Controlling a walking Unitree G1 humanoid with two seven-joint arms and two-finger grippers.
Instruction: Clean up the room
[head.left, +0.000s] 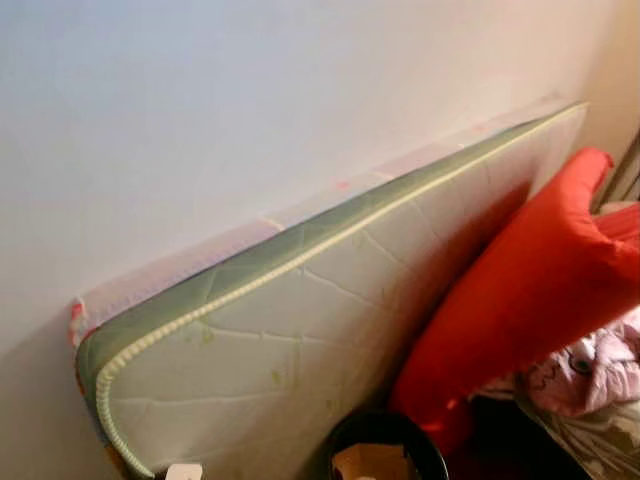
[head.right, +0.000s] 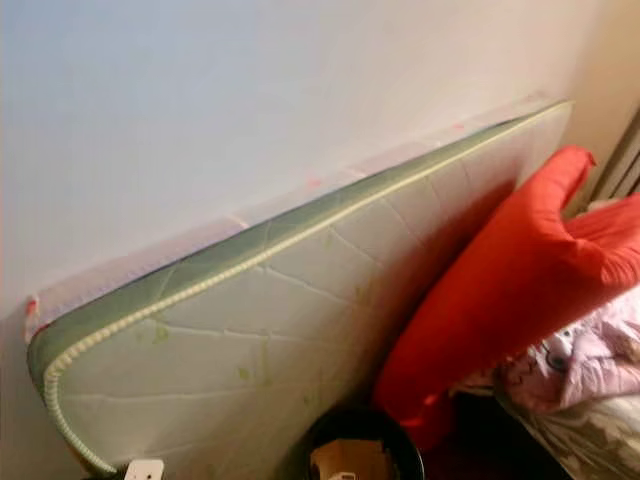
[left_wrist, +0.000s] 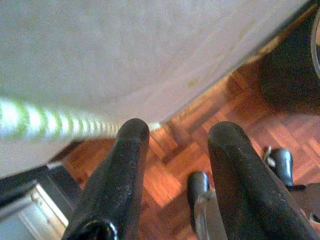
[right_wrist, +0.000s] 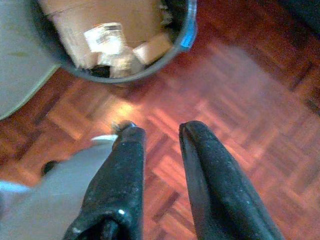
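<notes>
A pale wall (head.left: 250, 100) is seen across the head views, and a quilted mattress (head.left: 300, 320) with a green border is stood on its long edge against it, tilted in the frame. A red cushion (head.left: 520, 290) is leaned against the mattress on the robot's right, and a pink garment (head.left: 595, 370) is heaped just beside the cushion's lower end. A round dark bin (head.left: 385, 445) holding cardboard is set at the foot of the mattress, next to the cushion.

In the left wrist view, the left gripper (left_wrist: 177, 135) is held over a reddish parquet floor (left_wrist: 200, 120), its two black fingers (left_wrist: 125, 165) set a narrow gap apart with nothing between them. The mattress's striped piping is seen blurred just beyond the fingertips, and a dark shape of the bin is made out at the far edge.

In the right wrist view, the right gripper (right_wrist: 157, 132) is held above the same parquet floor, its fingers likewise a little apart and empty. The bin (right_wrist: 150, 67), filled with cardboard and scraps of paper, is placed near the fingertips, apart from them.
</notes>
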